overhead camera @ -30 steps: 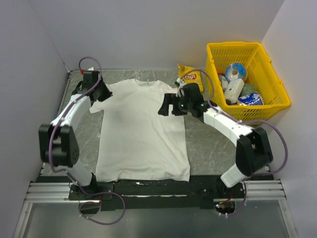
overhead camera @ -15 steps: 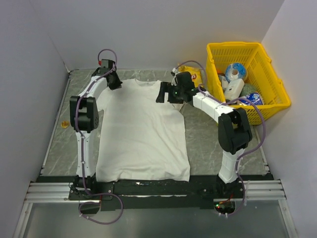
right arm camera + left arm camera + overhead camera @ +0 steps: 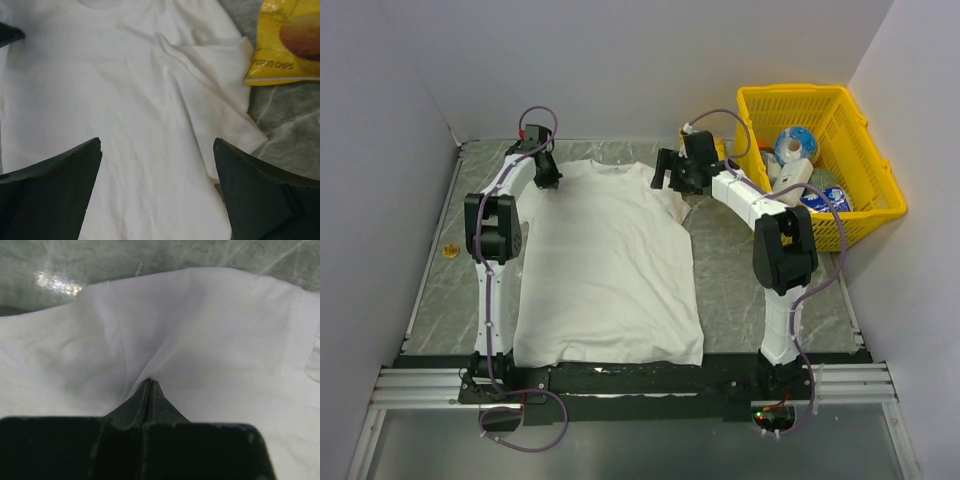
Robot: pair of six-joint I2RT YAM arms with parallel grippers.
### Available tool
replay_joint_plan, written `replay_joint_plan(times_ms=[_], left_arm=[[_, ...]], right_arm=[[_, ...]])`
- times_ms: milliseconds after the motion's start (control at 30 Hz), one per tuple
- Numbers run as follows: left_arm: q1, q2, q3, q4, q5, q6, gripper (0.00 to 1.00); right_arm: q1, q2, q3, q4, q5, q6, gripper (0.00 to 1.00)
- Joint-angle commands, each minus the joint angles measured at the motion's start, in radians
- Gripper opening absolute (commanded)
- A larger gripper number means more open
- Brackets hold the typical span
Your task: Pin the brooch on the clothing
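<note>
Shirt [image 3: 605, 270]: spread flat on table [image 3: 735, 285], long axis from hem by the arm bases to collar at the far end. Right-hand sleeve folded in and rumpled against the body.

Brooch [image 3: 449, 250]: on bare table, well to the left of the shirt, about level with its chest, touched by nothing. Too small to tell which way pointed.

Left gripper [image 3: 150, 386]: at the shirt's left shoulder, at the sleeve seam. Fingers pressed together on a pinch of cloth, with creases fanning out from the tips.

Right gripper [image 3: 157, 142]: over the shirt's right shoulder, fingers spread wide, nothing held. Not touching the cloth below.

Bag [image 3: 290, 45]: just right of the shirt's folded sleeve. Basket [image 3: 820, 105]: farther right again.

Against a second ago:
- Left arm then bent, with its gripper at the shirt's left sleeve; now stretched far, at the shoulder.
- Brooch then hidden under that arm; now in plain sight.
- Right gripper then over the shirt's right chest; now farther up toward the collar end, just as wide.
</note>
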Motion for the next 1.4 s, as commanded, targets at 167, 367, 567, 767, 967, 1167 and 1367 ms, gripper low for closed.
replay_joint_plan(times_ms=[167,367,567,767,967,1167,1367], left_arm=[[0.066,0.006,0.041,-0.038,-0.114,0.076,0.01],[0.068,0.023,0.09,0.019,-0.071,0.085,0.01],[0.06,0.069,0.167,0.045,-0.013,0.083,0.03],[0.036,0.002,0.114,0.101,0.064,0.093,0.04],[-0.007,-0.262,-0.193,0.27,0.107,0.085,0.04],[-0.07,-0.459,-0.459,0.214,0.052,0.091,0.02],[-0.09,-0.676,-0.761,0.155,-0.071,0.013,0.01]], right_arm=[[-0.014,0.099,0.144,-0.088,0.073,-0.053,0.97],[-0.011,0.087,0.125,-0.07,0.074,-0.07,0.96],[0.014,0.088,0.139,-0.091,0.094,-0.11,0.94],[0.019,0.139,0.213,-0.104,0.103,-0.139,0.91],[0.02,0.168,0.243,-0.05,0.108,-0.161,0.85],[0.023,0.191,0.305,-0.107,0.059,-0.172,0.82],[0.049,0.037,0.129,-0.064,0.037,-0.159,0.81]])
